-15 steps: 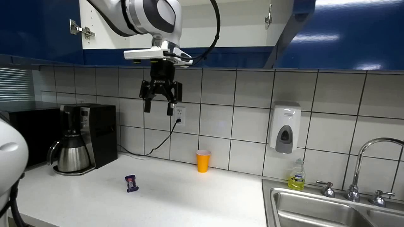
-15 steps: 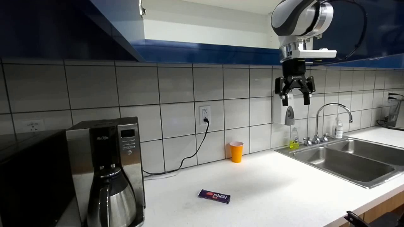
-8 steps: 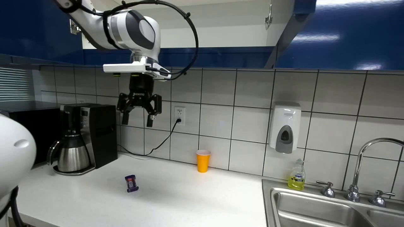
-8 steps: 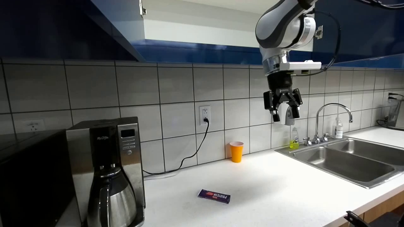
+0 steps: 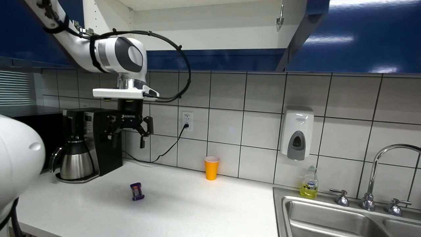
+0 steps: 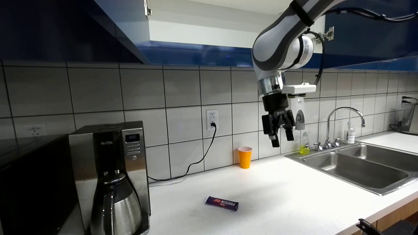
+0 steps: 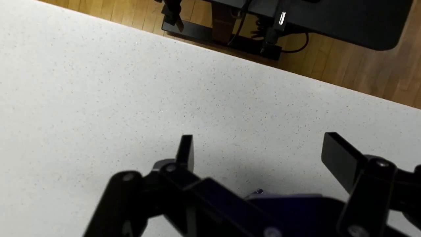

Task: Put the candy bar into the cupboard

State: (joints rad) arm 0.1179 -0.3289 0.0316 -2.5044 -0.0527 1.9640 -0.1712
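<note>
plainly out on the counter (image 5: pixel 197 210): protein bar (image 6: pixel 221 203), with a spread gripper (image 6: pixel 282 139) higher up

the purple bar lay flat on the white surface, label up, the word "protein" legible in an exterior view. well above the counter hung the black robotiq gripper, its two fingers (image 7: pixel 342 161) wide apart. in the wrist view, what looked like the tip of the wrapper (image 7: pixel 259 191) showed past the linkage, the rest hidden; beyond the counter's edge was a wooden floor (image 7: pixel 138 13).

the wall cupboard (image 5: pixel 223 36) stood open above the tiled wall (image 5: pixel 227 126), glossy dark blue doors (image 6: pixel 369 39) swung out and white interior showing, while the robot arm (image 5: pixel 110 56) crossed in front of part of it. an orange cup (image 6: pixel 244 158) stood upright near the wall, and at one end sat a coffee maker (image 6: pixel 112 147) with its steel carafe (image 6: pixel 124 209); a black cord (image 6: pixel 197 162) near it ran to the wall outlet (image 6: pixel 210 116). by the steel sink (image 5: pixel 280 210) stood a bottle of yellow dish soap (image 5: pixel 309 187), with a white soap dispenser (image 5: pixel 297 121) on the wall above.
</note>
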